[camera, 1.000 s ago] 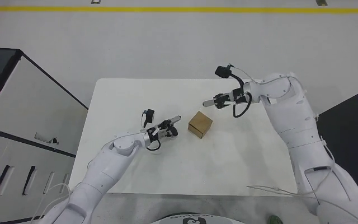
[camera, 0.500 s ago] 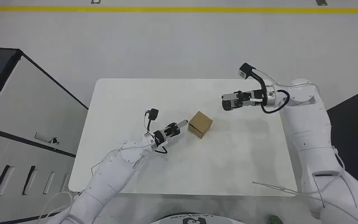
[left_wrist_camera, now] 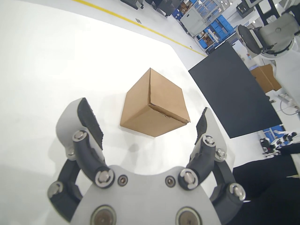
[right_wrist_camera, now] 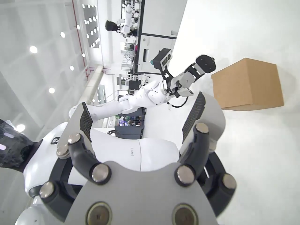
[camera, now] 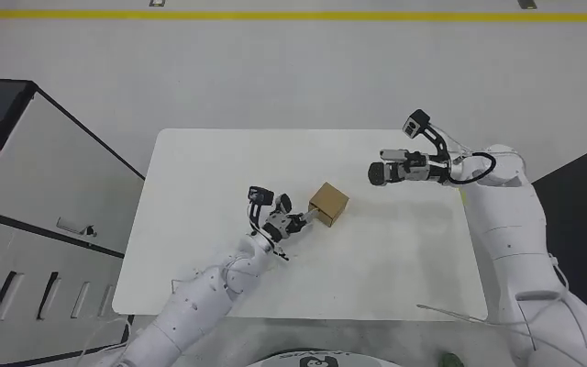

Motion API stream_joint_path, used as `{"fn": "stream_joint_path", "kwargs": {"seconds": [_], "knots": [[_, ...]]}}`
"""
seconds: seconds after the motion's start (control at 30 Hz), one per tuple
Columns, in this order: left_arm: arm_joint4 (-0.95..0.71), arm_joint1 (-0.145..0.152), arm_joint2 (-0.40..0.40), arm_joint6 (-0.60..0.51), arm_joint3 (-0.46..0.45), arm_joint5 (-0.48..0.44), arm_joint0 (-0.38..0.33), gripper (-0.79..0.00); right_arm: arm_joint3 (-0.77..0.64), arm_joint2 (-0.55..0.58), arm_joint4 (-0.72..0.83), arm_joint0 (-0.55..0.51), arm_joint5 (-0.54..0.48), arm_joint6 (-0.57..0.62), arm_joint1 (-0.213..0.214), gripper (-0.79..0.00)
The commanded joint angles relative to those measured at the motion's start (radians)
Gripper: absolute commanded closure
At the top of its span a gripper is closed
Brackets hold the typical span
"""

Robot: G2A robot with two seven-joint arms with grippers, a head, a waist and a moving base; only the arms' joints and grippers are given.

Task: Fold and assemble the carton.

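A small brown carton (camera: 328,203) stands closed as a cube near the middle of the white table (camera: 202,174). My left gripper (camera: 298,220) sits just left of the carton, open and empty. In the left wrist view the carton (left_wrist_camera: 154,105) lies a short way beyond the open left gripper (left_wrist_camera: 146,119), not touched. My right gripper (camera: 375,172) hovers to the carton's right and a little farther back, open and empty. The right wrist view has the carton (right_wrist_camera: 248,86) past the open right gripper (right_wrist_camera: 143,112), with the left arm's gripper (right_wrist_camera: 187,80) beside the carton.
A grey cabinet (camera: 46,174) stands off the table's left side. A dark panel (camera: 559,211) stands off the right side. A yellow floor line (camera: 293,15) runs behind the table.
My left gripper has moved right, closer to the carton, with its wrist turned. My right gripper has drawn back to the right, away from the carton. The carton has stayed in place.
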Motion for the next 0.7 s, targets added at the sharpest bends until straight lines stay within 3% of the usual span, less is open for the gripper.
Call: {"fn": "stream_joint_path", "kwargs": {"seconds": [0.0,0.3,0.4,0.67], "knots": [[0.072,-0.004,0.017,0.038,0.008,0.001,-0.003,-0.785,0.009,0.001,0.036,-0.008,0.008,0.000,0.009,-0.785],[0.110,-0.007,0.025,0.056,0.013,0.005,-0.004,-0.785,0.012,-0.003,0.058,-0.013,0.011,0.000,0.019,-0.785],[0.376,-0.012,0.071,0.076,-0.010,0.264,0.007,-0.785,0.012,-0.003,0.058,-0.013,0.011,0.000,0.019,-0.785],[0.503,-0.056,0.150,0.056,0.005,0.470,0.000,-0.785,0.012,-0.003,0.058,-0.013,0.011,0.000,0.019,-0.785]]}}
